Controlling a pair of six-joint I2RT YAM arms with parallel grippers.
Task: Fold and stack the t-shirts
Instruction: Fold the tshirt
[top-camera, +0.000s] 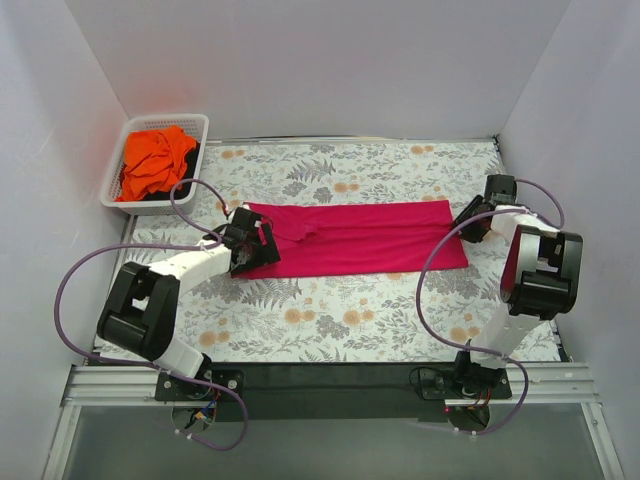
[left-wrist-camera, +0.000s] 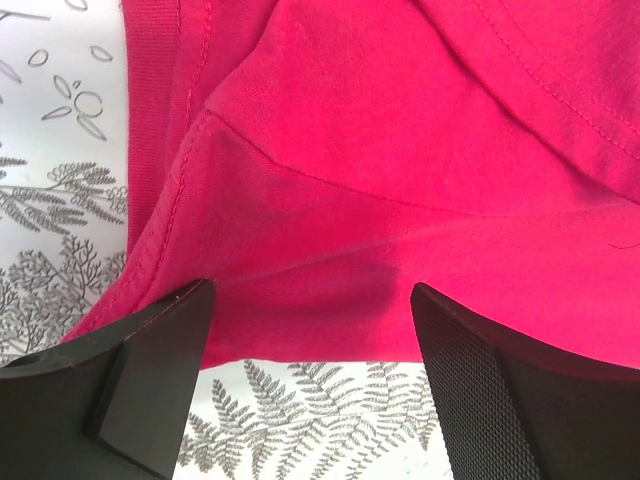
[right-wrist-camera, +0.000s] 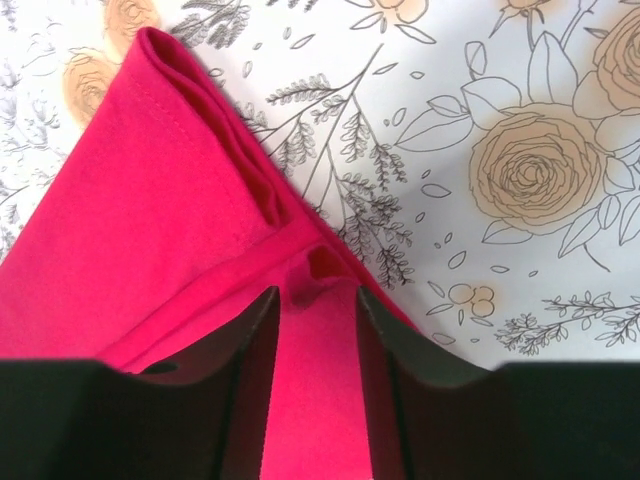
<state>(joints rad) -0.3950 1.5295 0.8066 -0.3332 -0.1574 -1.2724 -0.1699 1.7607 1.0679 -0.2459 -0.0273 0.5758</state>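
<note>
A: From above, where is the work?

B: The pink shirt (top-camera: 360, 238) lies flat on the table (top-camera: 330, 310), folded into one long band. It is a little way from the basket (top-camera: 165, 121), toward the near side. The orange shirt (top-camera: 155, 162) sits crumpled inside the basket.

A: And the arms?

B: The left gripper (top-camera: 258, 243) is at the band's end nearer the basket. The right gripper (top-camera: 465, 222) is at the end farthest from the basket.

A: Left wrist view?

B: The left gripper (left-wrist-camera: 310, 300) has its jaws wide apart over the near edge of the pink shirt (left-wrist-camera: 400, 150). A stitched hem runs past on one side. Nothing is pinched.

A: Right wrist view?

B: The right gripper (right-wrist-camera: 315, 295) has its fingers a narrow gap apart at the middle of one end of the pink shirt (right-wrist-camera: 150, 230), where the layers double over. Pink cloth fills the gap and puckers at the tips. I cannot tell whether it is clamped or only lying under them.

A: How will it handle?

B: I judge it light, thin and limp. Lifted by one point it would sag, and its layers would slide apart. Best to take it at the end corners, through every layer, on the hem where the cloth is thickest. Carry it low so the fold holds.

A: How far along?

B: The lengthwise fold looks done, and I would say the crosswise fold is next. The orange shirt is not yet folded.
</note>
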